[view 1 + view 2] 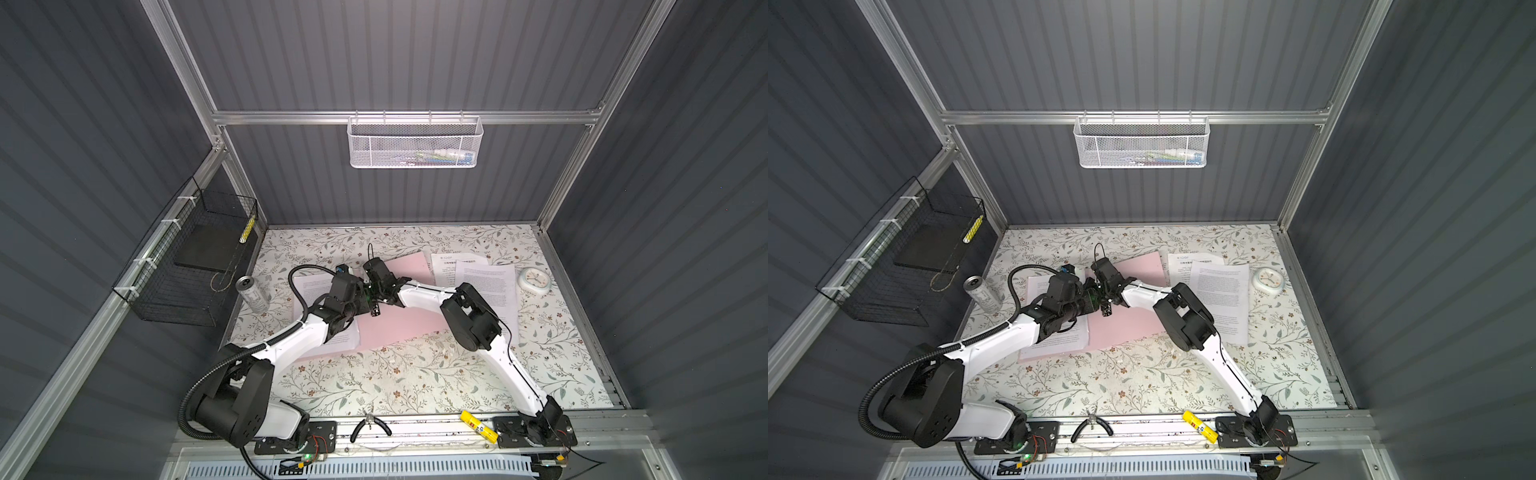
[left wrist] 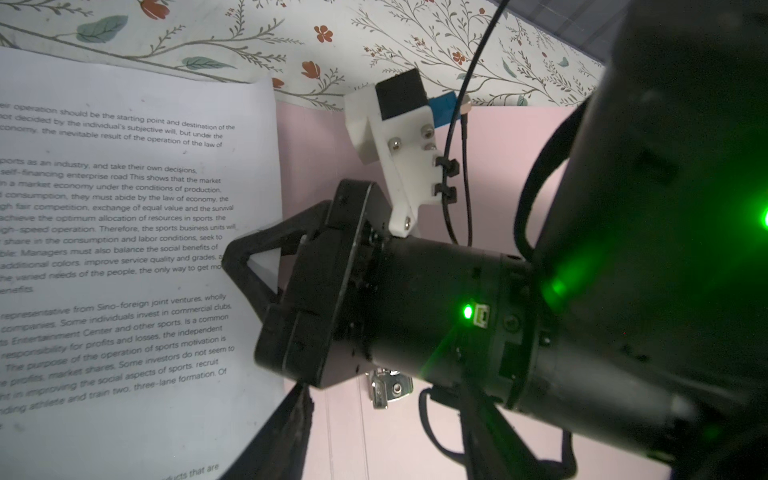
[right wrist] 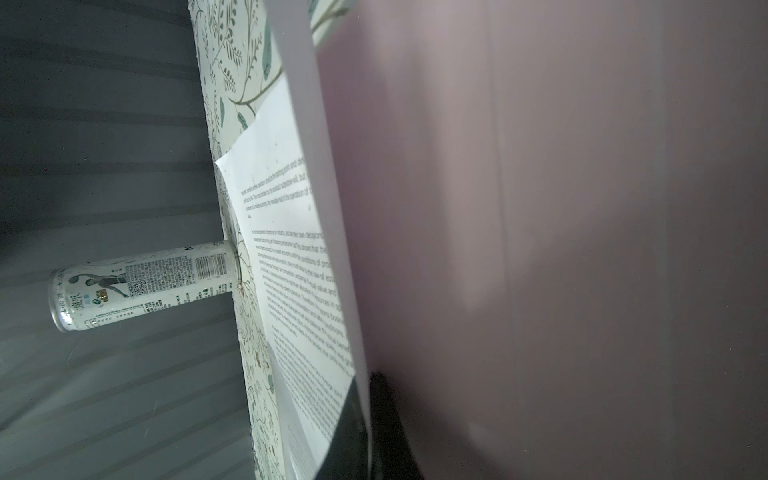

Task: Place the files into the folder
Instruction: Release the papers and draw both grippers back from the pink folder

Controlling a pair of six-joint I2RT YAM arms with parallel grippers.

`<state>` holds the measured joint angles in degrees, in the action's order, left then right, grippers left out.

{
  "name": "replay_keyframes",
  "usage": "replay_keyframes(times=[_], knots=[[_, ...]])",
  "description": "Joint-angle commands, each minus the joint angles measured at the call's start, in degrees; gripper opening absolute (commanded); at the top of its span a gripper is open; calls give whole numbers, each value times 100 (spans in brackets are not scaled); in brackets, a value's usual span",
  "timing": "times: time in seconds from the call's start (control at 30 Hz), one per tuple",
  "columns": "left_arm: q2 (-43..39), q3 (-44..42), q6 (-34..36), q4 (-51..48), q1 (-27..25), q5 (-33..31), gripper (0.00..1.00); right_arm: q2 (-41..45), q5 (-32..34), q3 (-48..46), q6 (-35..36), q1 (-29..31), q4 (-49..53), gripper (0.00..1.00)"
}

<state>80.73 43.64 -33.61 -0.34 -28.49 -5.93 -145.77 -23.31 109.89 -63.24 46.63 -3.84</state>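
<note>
Currently the pink folder (image 1: 399, 328) lies open and flat in the middle of the floral table (image 1: 415, 374). One printed sheet (image 1: 311, 289) rests on its left half, with pink showing at the sheet's near edge in both top views. Two more sheets (image 1: 486, 286) lie overlapped on the table just right of the folder, outside it. The rear one carries a bold heading, and a white clock (image 1: 534, 281) sits beside them.

The right gripper (image 2: 249, 270) reaches across the folder, lies low and points toward the drink can (image 3: 137, 286). In the right wrist view its fingers (image 3: 386, 432) sit one on each side of the sheet's raised right edge, pinched together on it.

The left gripper (image 1: 347, 293) hangs above the same sheet near the spine. Its fingertips are apart. A metal clip (image 2: 388, 390) sits on the pink surface just right of the spine creases.
</note>
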Motion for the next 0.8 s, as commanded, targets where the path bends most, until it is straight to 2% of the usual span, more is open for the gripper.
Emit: replay_keyframes(times=[0.0, 0.23, 0.37, 0.43, 0.57, 0.63, 0.7, 0.77], knots=[[-18, 15, 112, -44, -6, -10, 58, 156, -104, -96, 116, 44, -281, 19], [-365, 233, 350, -237, 0, -238, 60, 1061, 116, -939, 286, -229, -695, 46], [-559, 439, 411, -473, -3, -693, 67, 1372, -217, -1330, -66, -484, -959, 54], [-602, 517, 546, -493, 1, -749, 70, 1609, -312, -1502, -18, -568, -962, 55], [-594, 563, 694, -474, 1, -808, 72, 2198, -368, -1769, 457, -690, -757, 58], [-540, 517, 692, -314, 1, -784, 72, 2410, -299, -1669, 972, -717, -252, 58], [-431, 519, 686, -173, 1, -719, 72, 2676, 4, -1693, 1631, -733, 229, 58], [-272, 585, 689, -100, 0, -679, 72, 2973, 278, -1962, 2027, -805, 254, 58]])
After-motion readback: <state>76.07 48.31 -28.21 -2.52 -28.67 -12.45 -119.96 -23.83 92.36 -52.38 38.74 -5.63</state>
